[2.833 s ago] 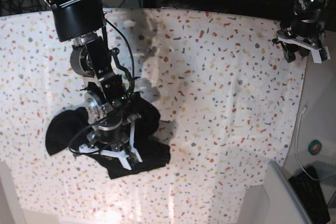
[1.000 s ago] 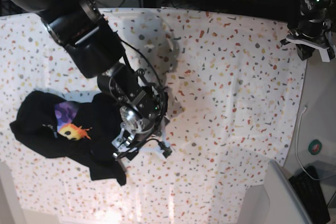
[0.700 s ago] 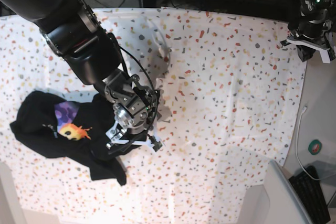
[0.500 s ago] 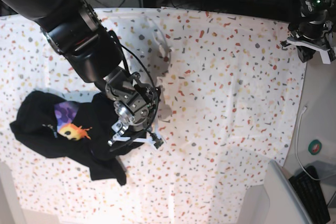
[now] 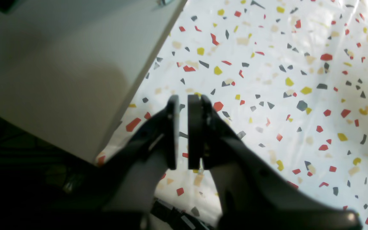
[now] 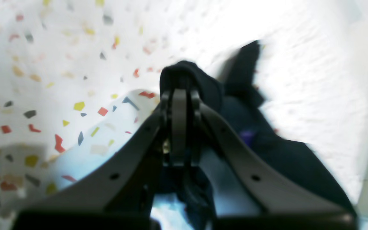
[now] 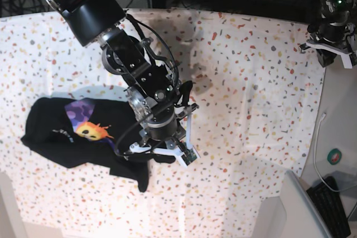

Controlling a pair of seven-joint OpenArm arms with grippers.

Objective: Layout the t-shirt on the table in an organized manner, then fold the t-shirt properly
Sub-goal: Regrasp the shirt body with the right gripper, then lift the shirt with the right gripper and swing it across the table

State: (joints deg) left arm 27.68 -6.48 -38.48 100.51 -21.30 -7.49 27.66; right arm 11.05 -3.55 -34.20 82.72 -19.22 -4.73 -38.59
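Observation:
The black t-shirt [image 7: 56, 137] lies bunched on the left of the speckled table [image 7: 251, 110], its purple and orange print [image 7: 86, 126] facing up. My right gripper [image 7: 160, 154] hangs at the shirt's right edge, shut on a fold of the black cloth. The right wrist view shows the closed fingertips [image 6: 179, 92] pinching the t-shirt [image 6: 267, 143], which trails off to the right over the table [image 6: 43, 64]. My left gripper [image 7: 330, 51] hovers at the table's far right corner. In its wrist view the left gripper [image 5: 183, 99] is shut on nothing, above the table [image 5: 299, 95].
A grey bin [image 7: 301, 204] stands off the table at the bottom right, with a dark keyboard-like object [image 7: 334, 204], a green round disc [image 7: 334, 156] and a white cable [image 7: 317, 137] beside it. A beige surface [image 5: 59, 64] borders the cloth's edge. Cables crowd the back edge.
My right gripper, shut as before, is now on the shirt's right edge and has shifted right. The shirt has been drawn a little to the right. The left arm has stayed still.

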